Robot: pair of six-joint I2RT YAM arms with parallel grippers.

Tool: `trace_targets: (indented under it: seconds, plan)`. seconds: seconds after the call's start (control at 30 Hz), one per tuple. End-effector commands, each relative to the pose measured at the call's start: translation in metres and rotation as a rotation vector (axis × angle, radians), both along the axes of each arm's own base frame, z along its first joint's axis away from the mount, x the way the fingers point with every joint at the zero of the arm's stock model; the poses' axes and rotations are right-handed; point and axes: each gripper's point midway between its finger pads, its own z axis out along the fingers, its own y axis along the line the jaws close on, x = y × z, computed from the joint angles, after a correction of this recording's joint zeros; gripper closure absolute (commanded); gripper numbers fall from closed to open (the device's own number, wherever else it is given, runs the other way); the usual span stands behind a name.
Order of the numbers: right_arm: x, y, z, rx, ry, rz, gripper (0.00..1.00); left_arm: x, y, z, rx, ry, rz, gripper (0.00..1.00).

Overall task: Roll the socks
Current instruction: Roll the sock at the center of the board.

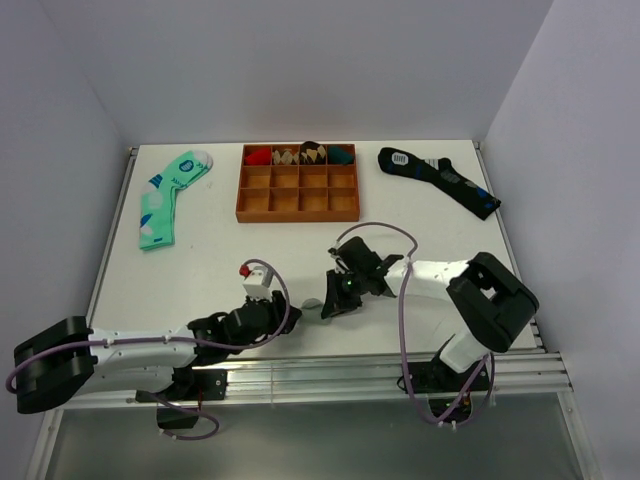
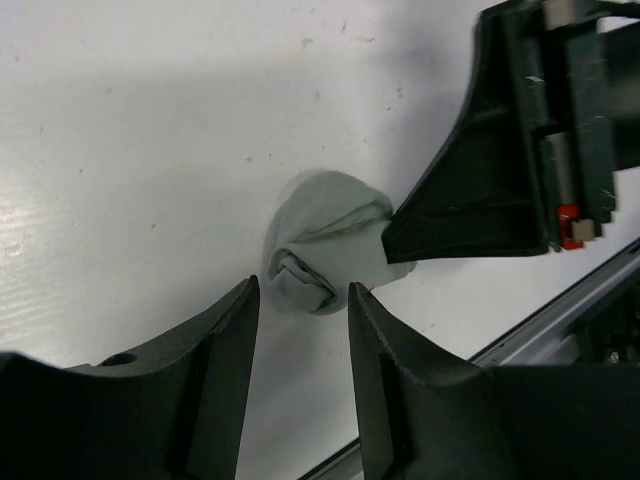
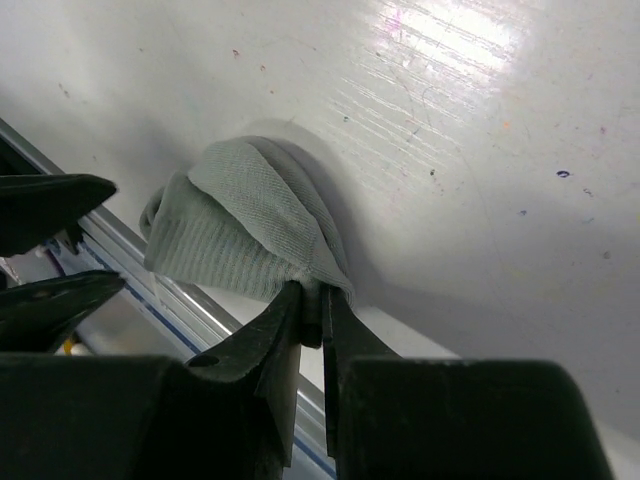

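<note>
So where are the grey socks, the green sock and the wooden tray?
grey socks [image 3: 250, 232], right wrist view, middle of the bundle
green sock [image 1: 163, 203], top view, its middle
wooden tray [image 1: 298, 216], top view, near wall

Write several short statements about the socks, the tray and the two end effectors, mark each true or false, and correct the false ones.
1. The right end effector pinches the edge of the grey socks. True.
2. The left end effector is clamped shut on the socks. False: its jaws stand apart, with the bundle just ahead of them.
3. The mint-green sock lies inside the wooden tray. False: it lies on the table, left of the tray.
4. The dark navy sock lies to the right of the tray. True.
</note>
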Motion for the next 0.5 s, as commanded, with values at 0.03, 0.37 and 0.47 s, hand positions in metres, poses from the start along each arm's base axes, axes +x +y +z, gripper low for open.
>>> trace_targets:
  seconds: [0.03, 0.37, 0.47]
  plan:
    - [-0.016, -0.033, -0.021, -0.163, 0.088, 0.062, 0.83, 0.009, -0.011, 0.038, -0.126, -0.147, -0.038, 0.54]
    - [-0.007, -0.037, -0.016, -0.206, 0.126, 0.115, 0.84, 0.004, -0.01, 0.03, -0.101, -0.23, -0.118, 0.46]
    - [-0.003, -0.037, -0.014, -0.222, 0.122, 0.125, 0.84, 0.001, -0.014, 0.028, -0.093, -0.243, -0.152, 0.47]
